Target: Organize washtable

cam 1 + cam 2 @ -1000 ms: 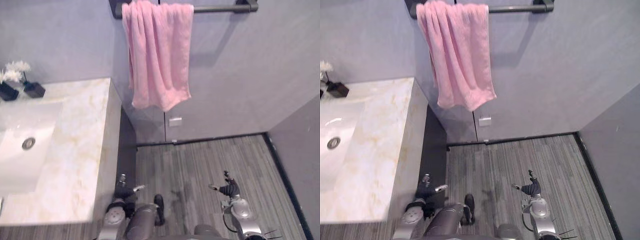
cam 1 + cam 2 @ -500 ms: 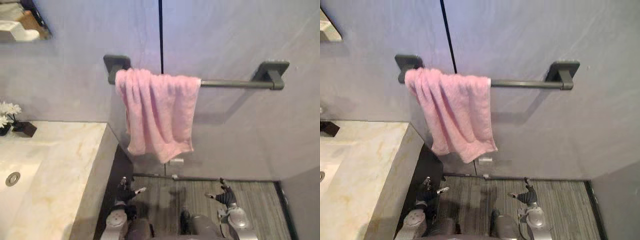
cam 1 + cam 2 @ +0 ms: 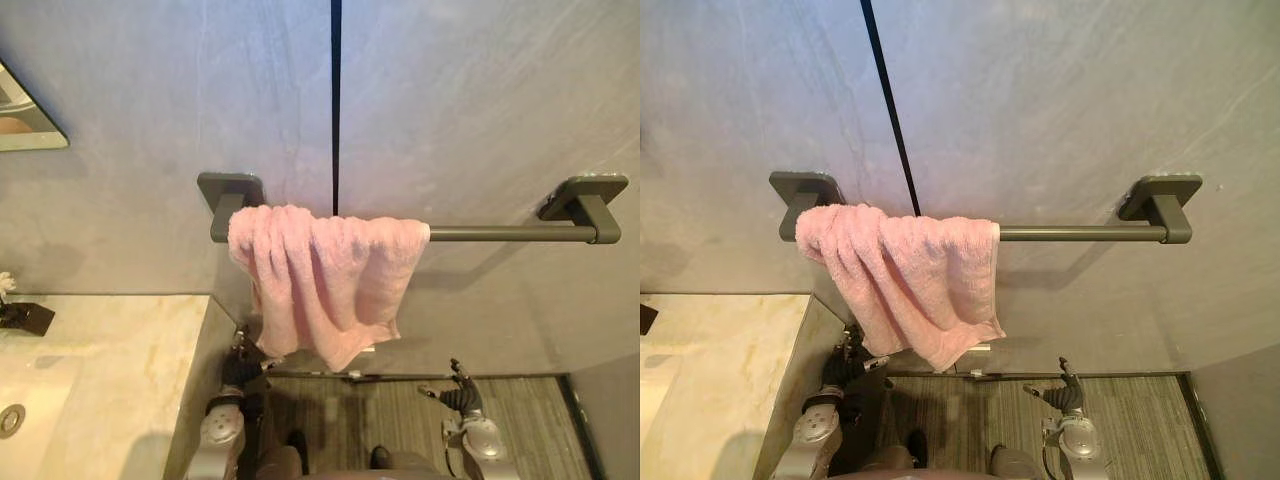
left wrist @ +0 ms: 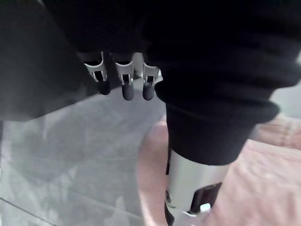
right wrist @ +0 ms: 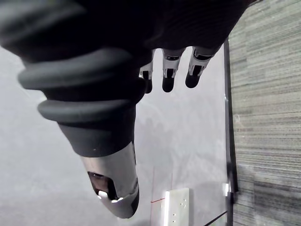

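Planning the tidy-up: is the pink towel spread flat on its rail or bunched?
Bunched. The pink terry towel hangs in folds at the left end of the dark grey wall rail, the rest bare.

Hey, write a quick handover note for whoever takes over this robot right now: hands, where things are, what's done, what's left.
Left hand: open, empty, low beside the counter end, below the towel.
Right hand: open, empty, low over the floor.
Towel: draped over the bar, bunched at its left end, lower edge slanted.
Counter: a small black vase at the back.
Done: towel is on the bar.
Left: probably spread it evenly along the bar. Much of the counter is out of view, so check it.
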Tool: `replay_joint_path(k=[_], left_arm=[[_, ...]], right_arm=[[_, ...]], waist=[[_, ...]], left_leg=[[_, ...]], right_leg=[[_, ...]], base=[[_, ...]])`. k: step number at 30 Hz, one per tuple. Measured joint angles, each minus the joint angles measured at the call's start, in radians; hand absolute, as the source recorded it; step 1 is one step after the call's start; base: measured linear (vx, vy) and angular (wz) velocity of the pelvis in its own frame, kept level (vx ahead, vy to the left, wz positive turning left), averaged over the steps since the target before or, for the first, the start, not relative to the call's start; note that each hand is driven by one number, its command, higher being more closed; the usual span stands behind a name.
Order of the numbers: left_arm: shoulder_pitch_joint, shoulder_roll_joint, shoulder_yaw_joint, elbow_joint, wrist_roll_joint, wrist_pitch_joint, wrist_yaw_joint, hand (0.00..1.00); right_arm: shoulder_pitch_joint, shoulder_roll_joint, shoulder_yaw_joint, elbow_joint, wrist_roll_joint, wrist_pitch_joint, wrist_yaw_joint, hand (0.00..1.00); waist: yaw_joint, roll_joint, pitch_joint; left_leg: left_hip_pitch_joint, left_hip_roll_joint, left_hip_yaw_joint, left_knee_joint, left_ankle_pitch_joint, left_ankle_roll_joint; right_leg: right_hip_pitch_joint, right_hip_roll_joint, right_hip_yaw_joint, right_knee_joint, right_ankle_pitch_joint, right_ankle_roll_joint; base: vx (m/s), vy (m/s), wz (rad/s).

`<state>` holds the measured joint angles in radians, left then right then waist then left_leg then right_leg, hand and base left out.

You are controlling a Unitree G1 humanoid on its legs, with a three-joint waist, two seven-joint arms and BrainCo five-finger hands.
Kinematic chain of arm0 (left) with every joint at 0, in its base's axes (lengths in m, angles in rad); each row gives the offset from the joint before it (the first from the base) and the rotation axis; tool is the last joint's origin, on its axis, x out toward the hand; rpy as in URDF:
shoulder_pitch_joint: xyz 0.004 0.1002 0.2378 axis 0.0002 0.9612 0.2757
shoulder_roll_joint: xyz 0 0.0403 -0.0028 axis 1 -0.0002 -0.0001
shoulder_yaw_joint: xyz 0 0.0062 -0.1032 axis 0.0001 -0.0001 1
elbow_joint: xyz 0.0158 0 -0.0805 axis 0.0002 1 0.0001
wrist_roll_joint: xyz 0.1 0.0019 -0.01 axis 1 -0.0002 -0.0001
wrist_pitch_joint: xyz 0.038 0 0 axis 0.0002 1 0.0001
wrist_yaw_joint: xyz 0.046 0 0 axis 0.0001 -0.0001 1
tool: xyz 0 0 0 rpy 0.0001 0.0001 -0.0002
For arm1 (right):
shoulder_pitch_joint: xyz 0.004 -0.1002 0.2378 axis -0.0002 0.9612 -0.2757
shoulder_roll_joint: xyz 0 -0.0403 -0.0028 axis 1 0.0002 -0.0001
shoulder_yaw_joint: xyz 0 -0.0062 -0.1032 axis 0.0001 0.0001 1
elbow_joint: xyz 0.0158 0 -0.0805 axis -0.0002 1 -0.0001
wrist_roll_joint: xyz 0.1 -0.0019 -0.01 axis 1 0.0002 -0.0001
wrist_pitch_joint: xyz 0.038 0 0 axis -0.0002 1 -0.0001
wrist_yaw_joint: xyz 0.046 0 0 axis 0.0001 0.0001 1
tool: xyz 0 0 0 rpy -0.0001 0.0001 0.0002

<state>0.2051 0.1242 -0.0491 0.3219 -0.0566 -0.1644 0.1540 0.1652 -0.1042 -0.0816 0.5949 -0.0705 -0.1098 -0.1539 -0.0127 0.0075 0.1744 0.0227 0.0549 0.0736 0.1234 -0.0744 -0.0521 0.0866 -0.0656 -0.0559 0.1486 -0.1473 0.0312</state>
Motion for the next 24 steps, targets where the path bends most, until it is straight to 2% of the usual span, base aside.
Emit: replay_joint_path(k=[5, 10, 19, 20, 24], left_arm=[[0.053, 0.001, 0.000, -0.124, 0.034, -0.003, 0.001, 0.00], [0.060, 0.008, -0.017, -0.213, 0.073, -0.042, 0.003, 0.00], [0.035, 0.048, -0.090, -0.236, 0.147, -0.059, 0.001, 0.00], [0.029, 0.052, -0.104, -0.236, 0.152, -0.059, 0.000, 1.00], [0.003, 0.081, -0.143, -0.236, 0.178, -0.059, -0.003, 1.00]], right_arm=[[0.002, 0.000, 0.001, -0.001, 0.000, -0.003, 0.003, 0.00], [0.015, -0.001, 0.006, -0.001, -0.001, -0.022, 0.006, 0.00], [0.017, -0.012, 0.039, 0.000, -0.018, -0.022, 0.023, 0.00], [0.017, -0.020, 0.053, 0.000, -0.019, -0.022, 0.024, 0.00], [0.016, -0.023, 0.062, 0.000, -0.021, -0.022, 0.025, 0.00]], waist=[[0.001, 0.001, -0.011], [0.000, 0.005, -0.024], [-0.016, 0.009, -0.047], [-0.019, 0.009, -0.047], [-0.027, 0.008, -0.047]], left_leg=[[0.024, -0.003, -0.002, -0.058, 0.034, 0.000], [0.059, -0.005, -0.012, -0.121, 0.074, 0.000], [0.076, -0.013, -0.017, -0.185, 0.117, 0.011], [0.077, -0.014, -0.017, -0.192, 0.121, 0.008], [0.085, -0.021, -0.015, -0.198, 0.127, 0.015]], right_leg=[[0.000, 0.000, -0.001, -0.003, 0.000, 0.000], [0.006, 0.002, -0.004, -0.003, 0.006, 0.005], [0.001, 0.000, 0.000, -0.037, 0.036, 0.018], [0.004, -0.001, 0.000, -0.048, 0.044, 0.020], [0.013, -0.006, 0.003, -0.062, 0.052, 0.026]], base=[[-0.03, -0.016, 0.01], [-0.07, -0.018, 0.03], [-0.06, 0.005, 0.00], [-0.03, 0.013, -0.01], [-0.01, 0.006, -0.01]])
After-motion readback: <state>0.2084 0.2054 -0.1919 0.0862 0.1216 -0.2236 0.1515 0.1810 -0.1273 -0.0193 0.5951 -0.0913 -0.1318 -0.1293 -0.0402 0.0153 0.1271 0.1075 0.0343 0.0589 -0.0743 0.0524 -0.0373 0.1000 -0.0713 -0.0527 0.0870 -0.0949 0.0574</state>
